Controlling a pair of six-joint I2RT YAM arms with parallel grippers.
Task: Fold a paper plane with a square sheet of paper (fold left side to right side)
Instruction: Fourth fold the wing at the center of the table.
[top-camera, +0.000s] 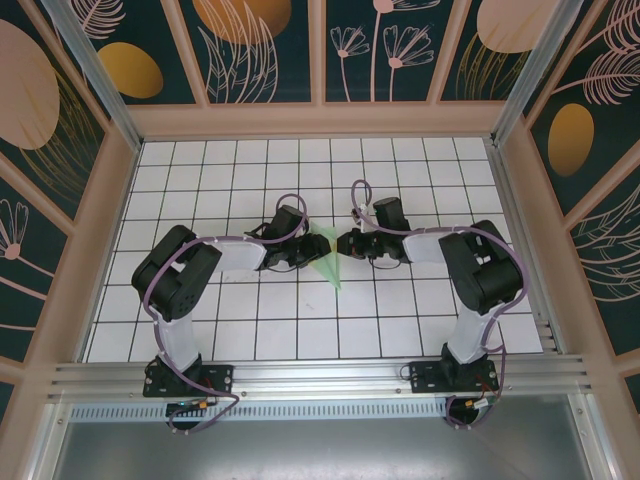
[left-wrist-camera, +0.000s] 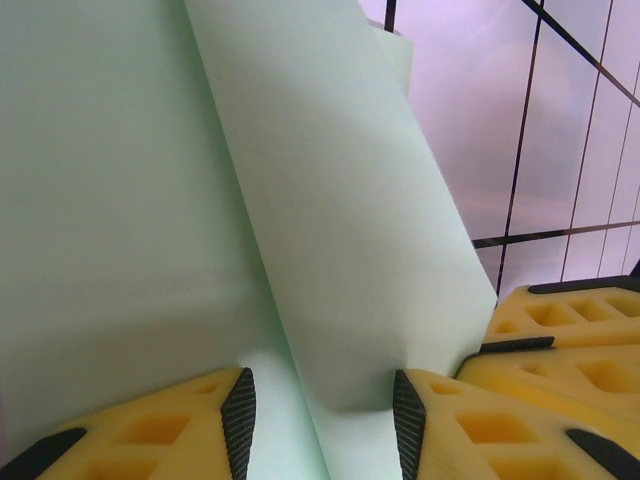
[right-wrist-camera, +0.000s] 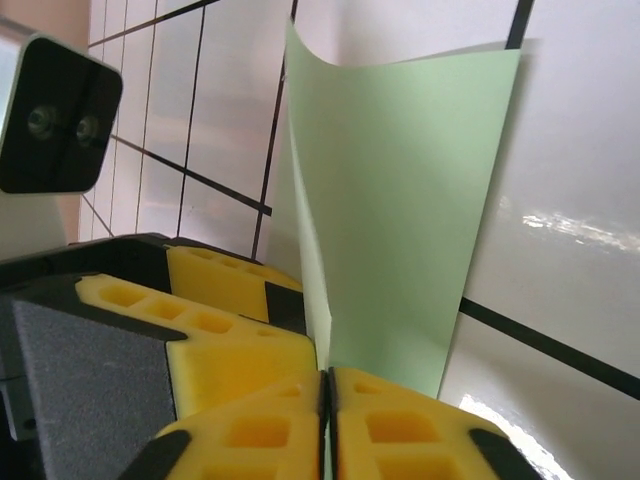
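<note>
Flanking one green sheet, two end effectors

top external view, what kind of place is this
Probably a purpose-built robot test booth: a white grid-tiled table, wood-framed wall panels printed with plants, and an aluminium rail with the left arm and right arm bolted to it.

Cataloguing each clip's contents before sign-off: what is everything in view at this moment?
pale mint-green sheet of paper: one, partly folded, table centre, between the grippers
white tabletop with black grid lines: one, under everything
dark teal flower-patterned wall panels: several, in pale wooden frames, on three sides
silver metal rail: one, near edge, at the arm bases
robot arms: two, black and pale grey, flanking the paper
left gripper: yellow, jaws apart around a paper flap
right gripper: yellow, shut on the paper's edge
</note>
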